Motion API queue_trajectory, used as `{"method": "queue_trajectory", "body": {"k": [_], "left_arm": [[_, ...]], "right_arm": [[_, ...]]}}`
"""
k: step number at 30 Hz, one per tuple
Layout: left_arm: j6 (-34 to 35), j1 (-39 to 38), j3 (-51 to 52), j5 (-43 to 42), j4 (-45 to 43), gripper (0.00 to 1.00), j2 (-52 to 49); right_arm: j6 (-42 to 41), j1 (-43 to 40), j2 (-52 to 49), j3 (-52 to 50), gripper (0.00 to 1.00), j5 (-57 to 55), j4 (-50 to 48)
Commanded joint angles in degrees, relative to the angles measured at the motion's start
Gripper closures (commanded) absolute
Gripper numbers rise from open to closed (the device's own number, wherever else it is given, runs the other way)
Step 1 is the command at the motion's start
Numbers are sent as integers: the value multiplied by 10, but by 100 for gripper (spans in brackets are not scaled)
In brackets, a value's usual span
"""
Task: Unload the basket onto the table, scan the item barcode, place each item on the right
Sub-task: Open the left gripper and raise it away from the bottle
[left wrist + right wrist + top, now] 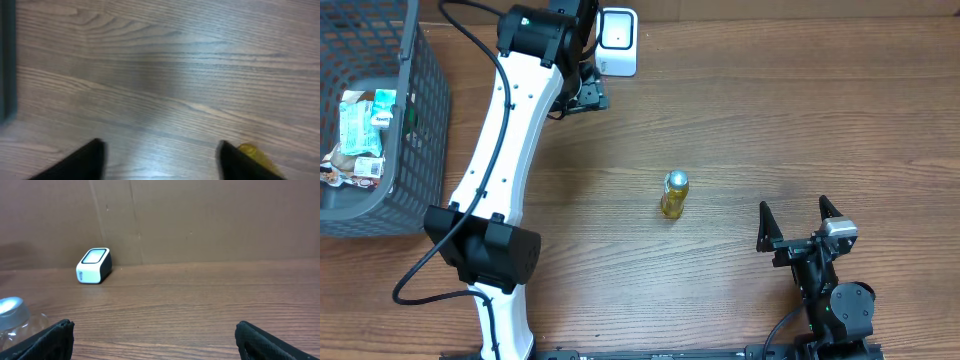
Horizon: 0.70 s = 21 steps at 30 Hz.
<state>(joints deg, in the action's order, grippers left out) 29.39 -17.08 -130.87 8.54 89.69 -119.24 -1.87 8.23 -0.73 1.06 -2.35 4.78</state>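
Two fingers of the right gripper (793, 207) stand spread wide at the near side of the wooden table (770, 120). A yellow bottle (674, 194) with a silver cap sits mid-table, apart from both grippers. Farther away, the left gripper (160, 144) hovers with its fingers apart and empty, near the white scanner (618, 40).

The bottle (674, 194) stands mid-frame on the table (770, 120). The scanner (618, 42) sits at top centre. The basket (425, 100) fills the upper left.
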Motion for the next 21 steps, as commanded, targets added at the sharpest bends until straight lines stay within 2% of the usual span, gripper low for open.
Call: {"method": "queue_trajectory", "body": {"k": [1, 2, 4, 5, 13, 18, 21], "left_arm": [[-7, 3, -11, 4, 8, 64, 15], [-7, 3, -9, 4, 10, 76, 15], [-7, 2, -9, 4, 17, 92, 15], [-7, 2, -8, 5, 19, 96, 15], [-7, 2, 6, 33, 13, 96, 15], [-39, 3, -25, 148, -4, 95, 19], [-50, 4, -75, 238, -5, 85, 19]], "right_arm": [[2, -4, 6, -6, 0, 1, -2], [2, -4, 6, -6, 0, 1, -2], [2, -4, 6, -6, 0, 1, -2], [2, -4, 6, -6, 0, 1, -2], [2, -4, 6, -6, 0, 1, -2], [2, -4, 6, -6, 0, 1, -2], [2, -4, 6, -6, 0, 1, -2]]}}
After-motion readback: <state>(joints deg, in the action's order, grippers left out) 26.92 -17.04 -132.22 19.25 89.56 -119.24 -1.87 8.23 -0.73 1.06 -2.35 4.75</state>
